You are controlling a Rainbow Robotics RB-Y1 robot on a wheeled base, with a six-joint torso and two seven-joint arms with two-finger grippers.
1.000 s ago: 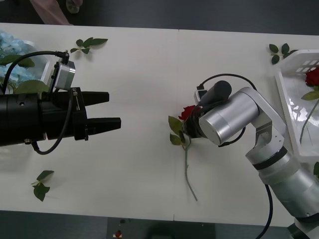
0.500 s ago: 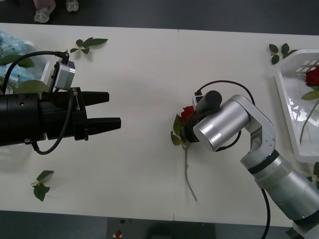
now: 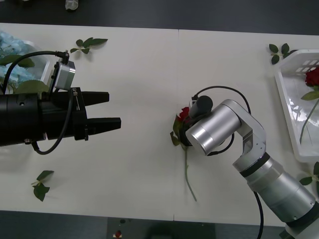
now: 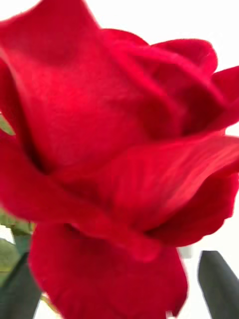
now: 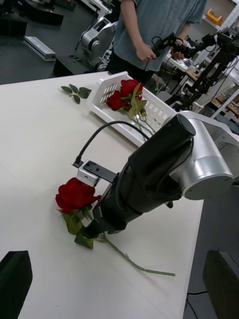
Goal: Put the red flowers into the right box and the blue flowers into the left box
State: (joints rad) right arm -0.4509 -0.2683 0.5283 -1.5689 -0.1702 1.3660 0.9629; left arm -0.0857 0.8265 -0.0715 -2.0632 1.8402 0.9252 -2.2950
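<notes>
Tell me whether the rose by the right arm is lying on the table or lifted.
Lying: the rose and its stem rest flat on the table.

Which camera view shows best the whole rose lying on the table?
The left wrist view: the rose shows bloom, leaves and stem beside the right gripper. The front view has its bloom partly hidden; the right wrist view gives petals close up.

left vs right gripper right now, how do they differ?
The left gripper hovers over bare table with its fingers apart and nothing between them; the right gripper is down at the rose lying mid-table, by the bloom and upper stem. The left arm lies level, pointing across the table; the right arm bends in from the near right corner. The right fingers have not closed yet.
</notes>
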